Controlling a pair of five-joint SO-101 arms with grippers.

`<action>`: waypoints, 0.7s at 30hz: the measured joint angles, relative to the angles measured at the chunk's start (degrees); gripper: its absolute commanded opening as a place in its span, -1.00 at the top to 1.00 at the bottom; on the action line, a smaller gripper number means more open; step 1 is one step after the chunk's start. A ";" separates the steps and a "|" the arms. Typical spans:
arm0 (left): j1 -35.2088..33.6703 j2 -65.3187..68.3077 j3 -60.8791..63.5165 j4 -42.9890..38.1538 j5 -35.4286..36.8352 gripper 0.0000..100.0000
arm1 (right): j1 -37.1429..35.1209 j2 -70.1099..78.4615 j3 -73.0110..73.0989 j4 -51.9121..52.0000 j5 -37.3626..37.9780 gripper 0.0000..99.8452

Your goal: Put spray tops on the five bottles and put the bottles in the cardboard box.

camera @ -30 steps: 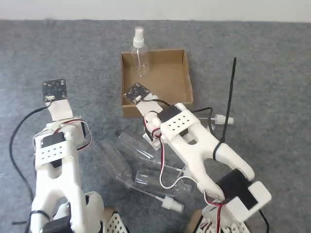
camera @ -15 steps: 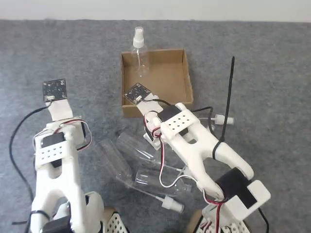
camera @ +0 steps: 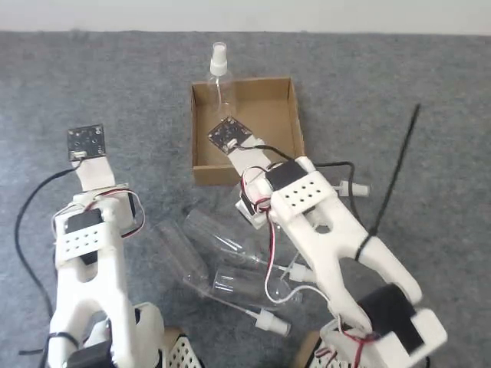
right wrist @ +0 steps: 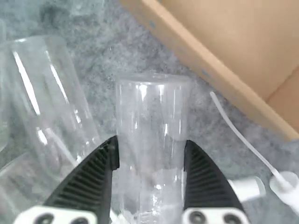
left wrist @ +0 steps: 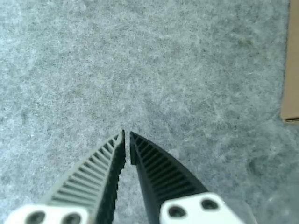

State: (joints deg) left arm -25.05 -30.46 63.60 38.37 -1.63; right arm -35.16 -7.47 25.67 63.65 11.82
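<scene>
My right gripper (right wrist: pixel 150 144) is shut on a clear bottle (right wrist: pixel 152 121) with no top, held close in front of the near wall of the cardboard box (right wrist: pixel 224 56). A loose spray top (right wrist: pixel 254 186) with its thin tube lies beside it. In the high view the right arm's wrist (camera: pixel 295 195) hangs over the box's (camera: pixel 295 126) front edge. A capped bottle (camera: pixel 221 77) leans at the box's far wall. Three topless bottles (camera: pixel 180 249) (camera: pixel 222 230) (camera: pixel 249 285) lie on the carpet between the arms. My left gripper (left wrist: pixel 127 134) is shut and empty above bare carpet.
More spray tops lie loose on the grey carpet (camera: pixel 353 188) (camera: pixel 272 322) (camera: pixel 301 270). A black strap (camera: pixel 395 172) sticks up from the right arm. A corner of the box (left wrist: pixel 292 70) sits off to one side of the left gripper.
The right arm has swung to the right and toward the box, and its black strap tilted right with it. The left arm has stayed still.
</scene>
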 measured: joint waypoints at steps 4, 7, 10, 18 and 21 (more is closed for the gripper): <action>0.00 0.00 0.00 0.00 0.00 0.97 | 0.62 -5.45 0.09 3.78 0.09 0.88; 0.00 0.00 0.00 0.00 0.00 0.97 | 2.90 -9.32 0.09 5.80 -2.37 0.88; 0.00 0.00 0.00 0.00 0.00 0.97 | 5.89 -12.40 0.09 7.38 -6.77 0.88; 0.00 0.00 0.00 0.00 0.00 0.97 | 15.30 -15.74 0.09 11.60 -18.37 0.88; 0.00 0.00 0.00 0.00 0.00 0.97 | 19.52 -15.74 0.09 11.78 -25.23 0.89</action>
State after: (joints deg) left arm -25.05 -30.46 63.60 38.37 -1.63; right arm -15.65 -23.21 25.76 75.43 -13.41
